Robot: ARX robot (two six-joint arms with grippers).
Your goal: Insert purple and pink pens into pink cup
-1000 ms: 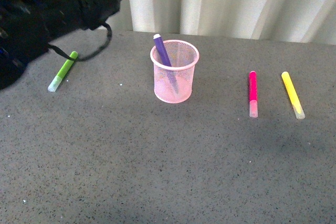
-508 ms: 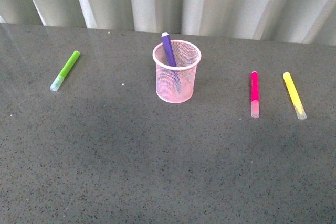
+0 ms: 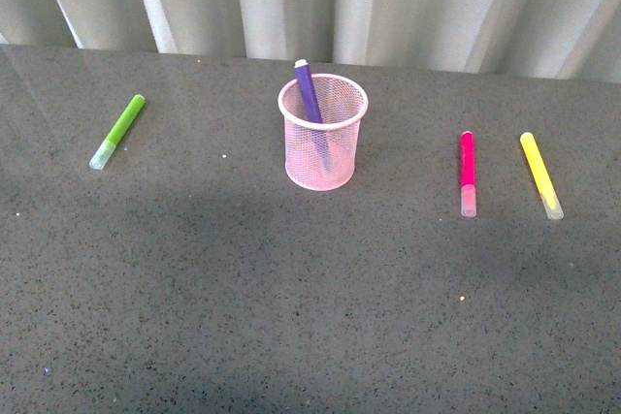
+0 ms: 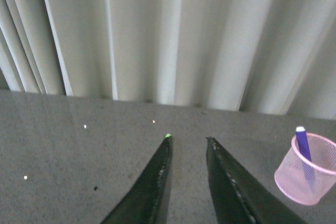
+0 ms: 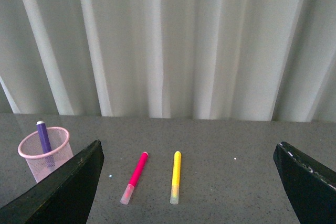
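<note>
Left gripper (image 4: 189, 138) has drawn back, closing and empty; purple pen (image 3: 305, 86) is in cup (image 3: 325, 160). 1 remains: pink pen (image 3: 467, 164); right gripper (image 5: 189, 148) spread wide.

Purple pen (image 3: 308, 94), leaning to 11 o'clock in pink cup (image 3: 323, 147): lower half only a blur through mesh, bottom end unreadable. Left wrist view: green marker (image 4: 168, 136) hidden behind a left gripper (image 4: 188, 140) finger, only its tip shows. Right gripper (image 5: 189, 145) fingers cropped by frame edges.

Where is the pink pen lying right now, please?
In the front view the pink pen lies flat on the table, right of the pink cup and just left of the yellow marker.
</note>
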